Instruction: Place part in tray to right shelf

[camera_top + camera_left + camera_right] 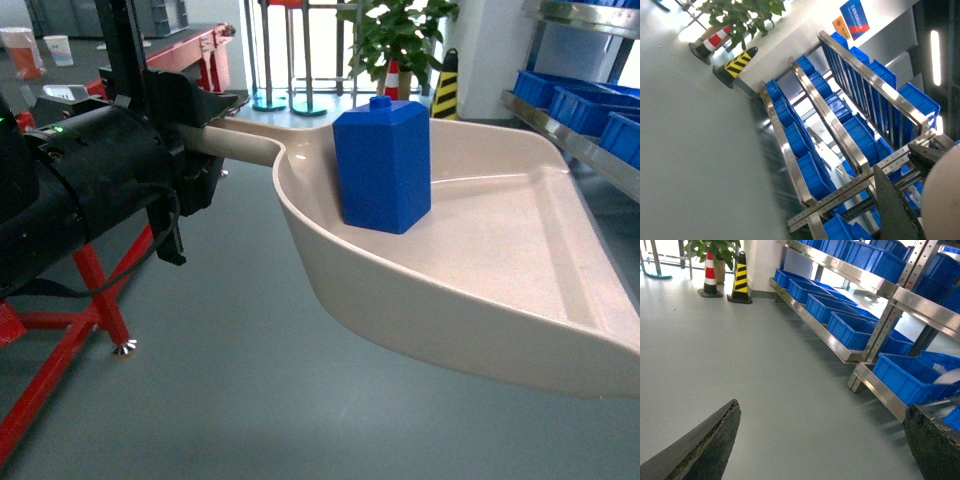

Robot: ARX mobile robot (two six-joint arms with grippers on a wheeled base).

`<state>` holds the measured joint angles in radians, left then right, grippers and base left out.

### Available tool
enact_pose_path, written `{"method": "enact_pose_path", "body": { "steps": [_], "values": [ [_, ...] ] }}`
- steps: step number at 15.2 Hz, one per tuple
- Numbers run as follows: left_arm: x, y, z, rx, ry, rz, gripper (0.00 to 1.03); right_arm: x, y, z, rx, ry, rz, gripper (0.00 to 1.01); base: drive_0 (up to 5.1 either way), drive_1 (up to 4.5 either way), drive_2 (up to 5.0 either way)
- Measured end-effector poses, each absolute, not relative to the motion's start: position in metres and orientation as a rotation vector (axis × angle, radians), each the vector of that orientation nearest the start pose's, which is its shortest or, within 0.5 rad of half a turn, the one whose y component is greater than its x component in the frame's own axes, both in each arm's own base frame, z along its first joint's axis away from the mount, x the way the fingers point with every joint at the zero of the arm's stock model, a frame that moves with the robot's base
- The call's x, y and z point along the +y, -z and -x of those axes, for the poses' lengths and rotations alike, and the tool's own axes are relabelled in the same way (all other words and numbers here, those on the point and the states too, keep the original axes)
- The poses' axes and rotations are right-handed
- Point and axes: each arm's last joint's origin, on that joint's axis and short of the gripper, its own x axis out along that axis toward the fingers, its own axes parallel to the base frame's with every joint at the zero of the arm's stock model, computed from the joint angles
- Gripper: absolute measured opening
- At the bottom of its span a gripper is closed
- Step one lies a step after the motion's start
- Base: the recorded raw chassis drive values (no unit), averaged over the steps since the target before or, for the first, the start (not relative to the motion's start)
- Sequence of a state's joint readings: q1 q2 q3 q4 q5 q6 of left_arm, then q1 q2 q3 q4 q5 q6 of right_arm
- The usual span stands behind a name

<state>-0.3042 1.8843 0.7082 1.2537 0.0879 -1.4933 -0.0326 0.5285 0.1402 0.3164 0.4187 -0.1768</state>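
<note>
- My right pincer's (822, 440) dark fingers (705, 445) are spreading wide apart over bare floor, gripping nothing.
- My left arm is reaching level, its pincer (190, 140) clamping the tray's (520, 290) handle; the jaws are mostly hidden.
- The part (383, 165) is standing upright in the tray.
- Only the wrist views are showing the right shelf (840, 347) fully, holding blue crates (850, 327).

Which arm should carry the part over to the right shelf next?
Left. Its pincer is shut on the tray handle, with the part standing inside. The right pincer is open and empty, over bare floor.
</note>
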Motion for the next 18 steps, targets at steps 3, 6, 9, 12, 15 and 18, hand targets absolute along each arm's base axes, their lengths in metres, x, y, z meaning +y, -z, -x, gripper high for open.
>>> {"method": "enact_pose_path", "body": {
  "steps": [3, 6, 9, 12, 15, 18],
  "values": [
    [-0.1066, -0.1584, -0.3305, 0.238, 0.374, 1.479, 0.12, -0.0162, -0.1925, -0.1351, 0.112, 0.444, 0.187, 0.98, 4.9, -2.52, -2.5],
    [-0.1066, -0.1586, -0.3305, 0.236, 0.375, 1.479, 0.12, -0.0162, -0.193, -0.135, 0.108, 0.444, 0.187, 0.98, 4.9, -2.52, -2.5],
    [-0.1066, -0.1582, -0.3305, 0.24, 0.372, 1.479, 0.12, -0.0162, -0.1931, -0.135, 0.106, 0.444, 0.186, 0.98, 4.9, -2.52, -2.5],
    [-0.1066, -0.1585, -0.3305, 0.237, 0.374, 1.479, 0.12, -0.0162, -0.1932, -0.1349, 0.105, 0.444, 0.187, 0.98, 4.9, -2.52, -2.5],
    [-0.1066, -0.1584, -0.3305, 0.238, 0.374, 1.479, 0.12, -0.0162, -0.1924, -0.1354, 0.113, 0.444, 0.188, 0.98, 0.0, 4.29, -4.4],
    [-0.1065, -0.1585, -0.3305, 0.236, 0.371, 1.48, 0.12, -0.0162, -0.1923, -0.1353, 0.113, 0.443, 0.188, 0.98, 0.0, 4.29, -4.4]
  ]
}}
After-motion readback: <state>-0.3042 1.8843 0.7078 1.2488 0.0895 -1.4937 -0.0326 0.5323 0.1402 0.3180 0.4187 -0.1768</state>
